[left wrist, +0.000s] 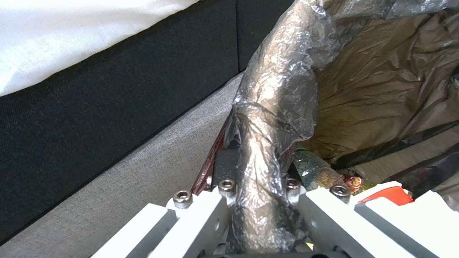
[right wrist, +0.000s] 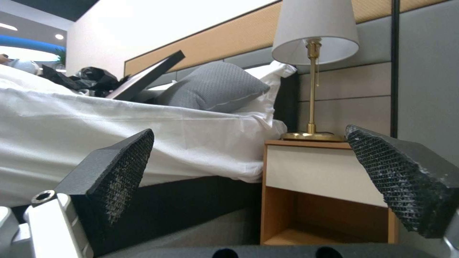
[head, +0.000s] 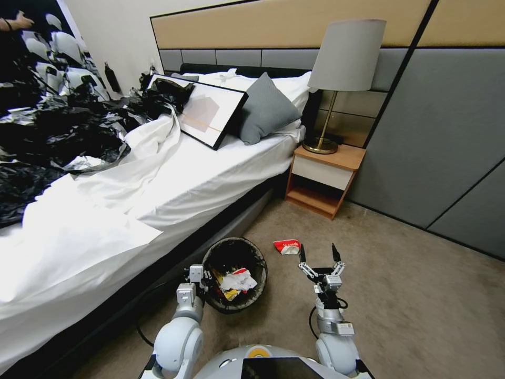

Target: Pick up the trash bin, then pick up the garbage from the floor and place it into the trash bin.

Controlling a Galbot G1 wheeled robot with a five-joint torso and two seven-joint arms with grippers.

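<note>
The trash bin (head: 234, 258), round and lined with a dark bag, is beside the bed, just ahead of my left arm. My left gripper (head: 202, 278) is shut on its bag-covered rim (left wrist: 272, 118). Inside lie white, red and yellow wrappers (head: 238, 281) and a green-labelled bottle (left wrist: 315, 172). One piece of garbage, a red-and-white wrapper (head: 286, 246), lies on the carpet just beyond my right gripper (head: 318, 257). That gripper is open, holds nothing and points forward. In the right wrist view its dark fingers (right wrist: 119, 168) stand wide apart.
The bed (head: 158, 189) runs along the left, with black bags, a framed picture and a grey pillow on it. A wooden nightstand (head: 323, 179) with a lamp (head: 344, 58) stands ahead. Grey wall panels close the right side. Open carpet (head: 421, 295) lies to the right.
</note>
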